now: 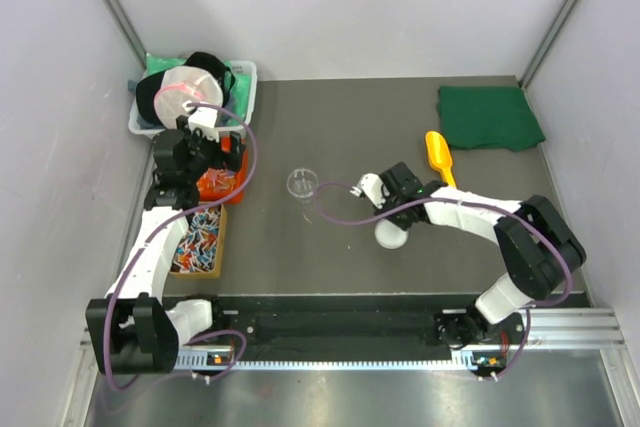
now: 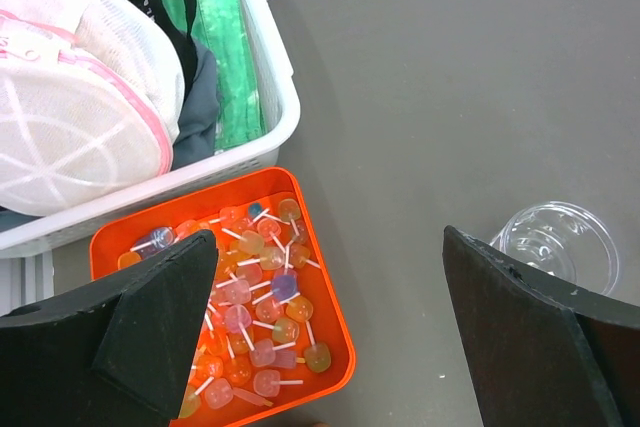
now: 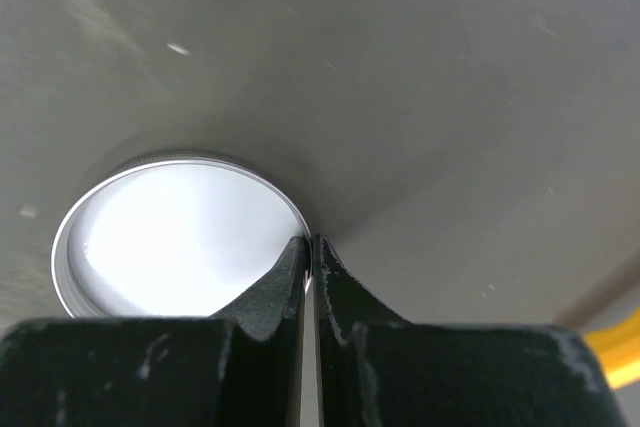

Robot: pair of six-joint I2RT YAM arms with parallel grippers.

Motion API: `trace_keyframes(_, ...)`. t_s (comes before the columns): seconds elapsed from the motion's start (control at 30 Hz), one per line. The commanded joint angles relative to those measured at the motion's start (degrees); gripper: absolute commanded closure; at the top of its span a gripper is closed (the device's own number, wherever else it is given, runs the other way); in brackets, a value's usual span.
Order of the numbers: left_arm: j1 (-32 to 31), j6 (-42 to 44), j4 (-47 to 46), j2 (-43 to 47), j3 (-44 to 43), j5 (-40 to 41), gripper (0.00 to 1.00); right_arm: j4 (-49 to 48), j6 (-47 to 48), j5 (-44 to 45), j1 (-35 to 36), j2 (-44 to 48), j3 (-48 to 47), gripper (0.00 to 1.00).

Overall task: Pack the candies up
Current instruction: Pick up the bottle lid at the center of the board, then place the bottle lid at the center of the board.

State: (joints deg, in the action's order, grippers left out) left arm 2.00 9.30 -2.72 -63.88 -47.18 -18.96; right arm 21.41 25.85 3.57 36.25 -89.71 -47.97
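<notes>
Where right gripper (image 3: 311, 247) closes, perhaps on a lid (image 3: 180, 237): orange scoop (image 1: 439, 157) nearby.

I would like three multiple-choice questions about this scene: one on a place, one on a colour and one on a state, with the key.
1. The green cloth lies:
A) at the far right of the table
B) beside the arm bases
C) inside a cup

2. The tray holding the lollipops is:
A) blue
B) orange
C) white

3. The right tool is:
A) wide open
B) shut on the white lid at its rim
C) gripping a scoop

Key:
1 A, the cloth sits by the far right wall.
2 B, the left wrist view shows orange walls.
3 B, its fingers meet across the rim.
</notes>
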Motion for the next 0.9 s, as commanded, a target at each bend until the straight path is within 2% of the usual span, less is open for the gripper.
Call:
trace_keyframes(0.0,0.4,1.0,-0.4,1.7,0.2,0.2,0.01,2.2,3.9,0.9,-5.7,0.6,2.4,0.98)
trace_keyframes(0.1,0.5,1.2,-0.3,1.8,0.0,0.3,0.01,2.1,5.9,0.7,-9.8,1.1,3.2,0.98)
trace_keyframes(0.37,0.6,1.3,-0.4,1.5,-0.2,0.3,0.01,2.6,8.8,0.8,-12.8,3.1,5.9,0.94)
trace_keyframes(0.47,0.7,1.3,-0.4,1.3,-0.1,0.4,0.01,3.6,9.0,0.4,-12.9,3.5,6.0,0.82)
trace_keyframes(0.5,0.8,1.3,-0.4,1.4,-0.2,0.4,0.01,4.1,8.9,0.2,-12.8,4.1,5.5,0.72)
trace_keyframes(0.6,0.8,1.5,-0.1,1.4,-0.4,0.5,0.01,6.2,8.4,-0.6,-12.9,6.1,3.4,0.56)
trace_keyframes(0.73,1.0,1.5,0.0,1.4,-0.9,0.7,0.01,11.5,6.2,-4.8,-12.8,8.2,-2.8,0.52)
trace_keyframes(0.87,1.6,-0.4,0.3,0.7,-2.0,0.6,0.01,16.0,2.5,-9.3,-12.3,7.6,-14.1,0.51)
